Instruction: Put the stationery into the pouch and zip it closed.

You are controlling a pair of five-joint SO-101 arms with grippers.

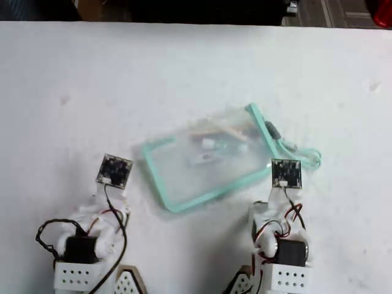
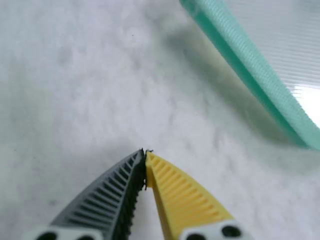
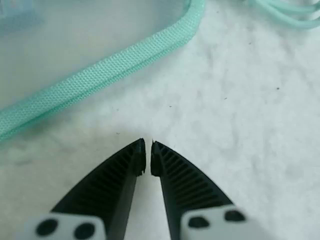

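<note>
The white bench [image 1: 196,73] is lit brightly and evenly. A soft shadow is cast along the pouch [image 2: 240,55] edge ahead of the left end effector [image 2: 145,152]; pale glare is seen on its plastic.

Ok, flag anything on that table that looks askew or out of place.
The clear plastic pouch with mint-green trim lies skewed, its edges at an angle to the white table's far edge, and its mint-green cord loop trails loose near the right claw. Nothing looks spilled or damaged.
</note>
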